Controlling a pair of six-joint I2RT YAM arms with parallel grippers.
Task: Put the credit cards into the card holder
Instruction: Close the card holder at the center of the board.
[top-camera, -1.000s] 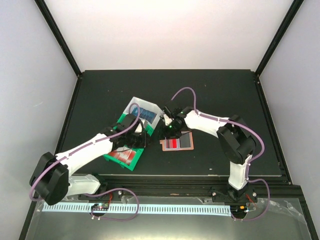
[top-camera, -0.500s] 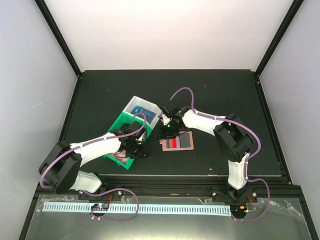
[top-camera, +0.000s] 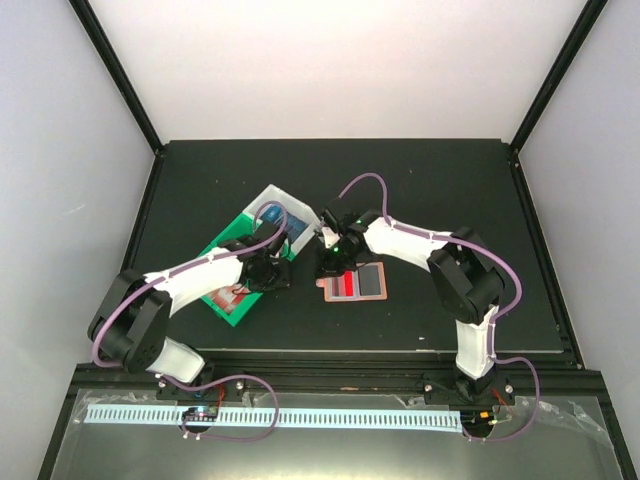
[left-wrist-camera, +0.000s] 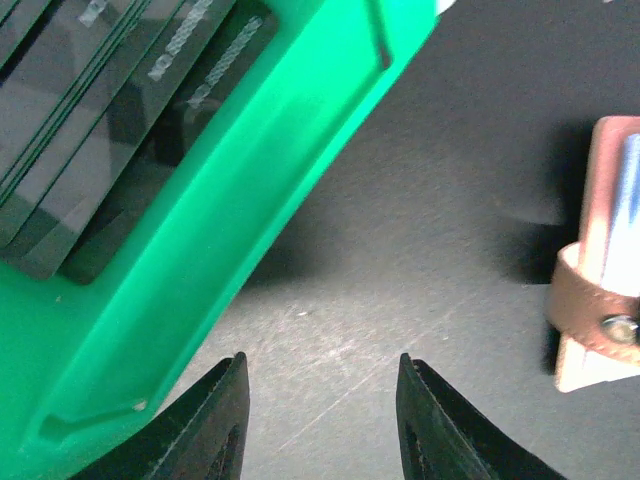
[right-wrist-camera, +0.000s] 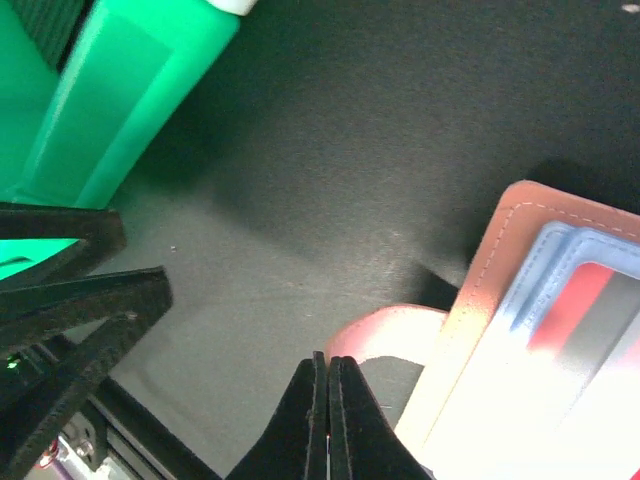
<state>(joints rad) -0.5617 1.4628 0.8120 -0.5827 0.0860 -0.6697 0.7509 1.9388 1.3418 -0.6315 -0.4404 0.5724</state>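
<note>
My right fingers (right-wrist-camera: 328, 400) are together by the snap tab (right-wrist-camera: 385, 335) of the open card holder (right-wrist-camera: 490, 290) on the table (right-wrist-camera: 330, 150). My left fingers (left-wrist-camera: 222, 425) are apart and empty beside the green bin (left-wrist-camera: 250, 200) holding credit cards (left-wrist-camera: 90, 130). Next, I'd pull the holder by its tab.

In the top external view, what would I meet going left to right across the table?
green bin → left pincer → right pincer → card holder

No legible text
The dark credit cards (left-wrist-camera: 90, 130) in the green bin (left-wrist-camera: 240, 220) carry pale printed strips, too blurred to read in the left wrist view.
</note>
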